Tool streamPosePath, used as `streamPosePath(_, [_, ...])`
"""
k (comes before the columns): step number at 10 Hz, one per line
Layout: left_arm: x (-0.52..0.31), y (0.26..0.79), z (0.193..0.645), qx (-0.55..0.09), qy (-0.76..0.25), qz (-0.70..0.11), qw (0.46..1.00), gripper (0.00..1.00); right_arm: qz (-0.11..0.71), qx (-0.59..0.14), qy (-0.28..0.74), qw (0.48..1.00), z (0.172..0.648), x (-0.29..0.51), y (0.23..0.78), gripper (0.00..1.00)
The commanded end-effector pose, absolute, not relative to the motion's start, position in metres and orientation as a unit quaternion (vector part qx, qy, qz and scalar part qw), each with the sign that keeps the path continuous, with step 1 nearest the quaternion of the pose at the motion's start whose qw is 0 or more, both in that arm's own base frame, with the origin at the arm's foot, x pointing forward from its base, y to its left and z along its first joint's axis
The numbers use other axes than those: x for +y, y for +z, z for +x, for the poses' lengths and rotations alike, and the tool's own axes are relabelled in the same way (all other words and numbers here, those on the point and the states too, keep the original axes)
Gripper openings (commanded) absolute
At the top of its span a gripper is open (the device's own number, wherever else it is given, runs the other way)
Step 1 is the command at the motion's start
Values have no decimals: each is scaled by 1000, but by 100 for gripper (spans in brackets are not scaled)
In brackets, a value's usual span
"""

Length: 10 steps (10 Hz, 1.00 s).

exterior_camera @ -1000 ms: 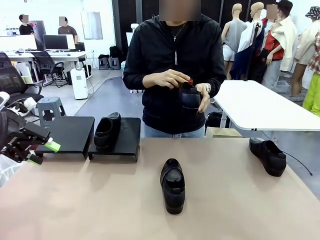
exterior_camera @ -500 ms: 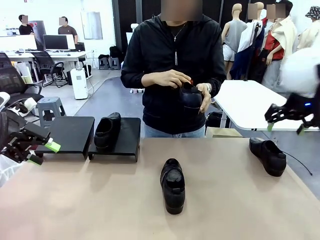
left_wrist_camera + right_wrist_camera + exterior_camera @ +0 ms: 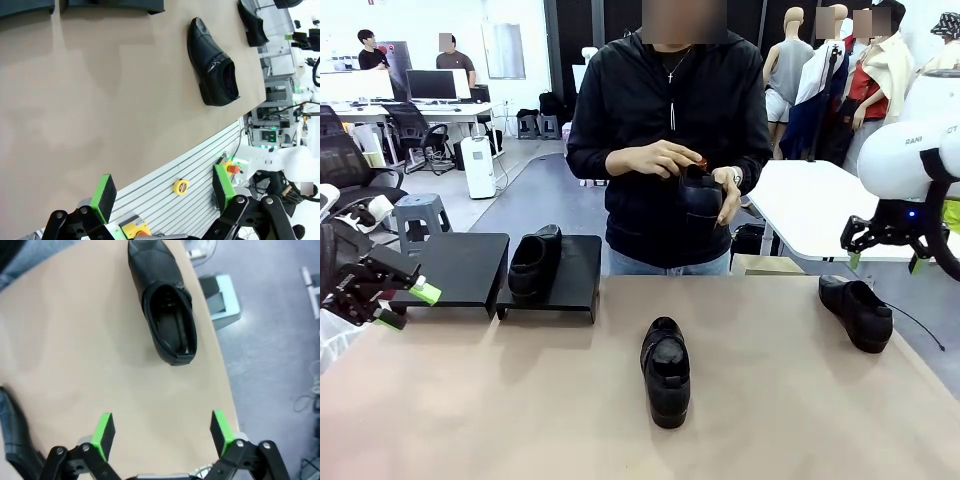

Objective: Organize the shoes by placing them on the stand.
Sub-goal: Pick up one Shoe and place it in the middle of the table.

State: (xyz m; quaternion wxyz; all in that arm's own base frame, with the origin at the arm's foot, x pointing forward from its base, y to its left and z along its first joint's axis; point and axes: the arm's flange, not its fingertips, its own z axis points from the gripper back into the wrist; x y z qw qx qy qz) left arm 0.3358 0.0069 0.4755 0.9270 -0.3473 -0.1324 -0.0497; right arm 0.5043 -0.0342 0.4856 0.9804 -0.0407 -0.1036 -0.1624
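light: bright, even, overhead | shadows: soft under shoes [image 3: 665, 372] | glare: mild on surface [image 3: 520, 400] | wrist views: edge-warped

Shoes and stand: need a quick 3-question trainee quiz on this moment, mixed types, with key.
1. How many shoes rest on the table itself, off the stand?
2. True or false: the right gripper is shut on the right-edge shoe.
3. Where is the shoe that is on neither table nor stand? A: on a chair. B: in the person's hands. C: on the floor.
Key:
1. Two: the middle shoe and the right-edge shoe.
2. False: it is open and apart from that shoe.
3. B: the held shoe. One more, the racked shoe, sits on the stand's right section.
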Motion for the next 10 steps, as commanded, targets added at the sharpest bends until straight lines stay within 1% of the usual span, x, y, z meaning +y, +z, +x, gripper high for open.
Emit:
streamPosePath(1, [11,475,334,-134,-62,-348,926,100,-61,-44,-94,993,559,-33,471,100])
streamPosePath(3, [11,475,334,-134,-62,-348,926,100,-68,-6,-34,997,602,-36,457,100])
streamPosePath(4, [11,475,334,-134,-62,-348,926,100,-88,14,-37,995,625,-40,444,100])
streamPosePath(6, [11,475,334,-134,-62,-348,926,100,-84,16,-14,996,657,-49,417,100])
streamPosePath(8, [11,475,334,-134,-62,-348,926,100,-53,60,-12,997,664,-50,399,100])
streamPosePath(10, [11,475,334,-134,-62,-348,926,100,-52,84,-36,994,658,-52,385,100])
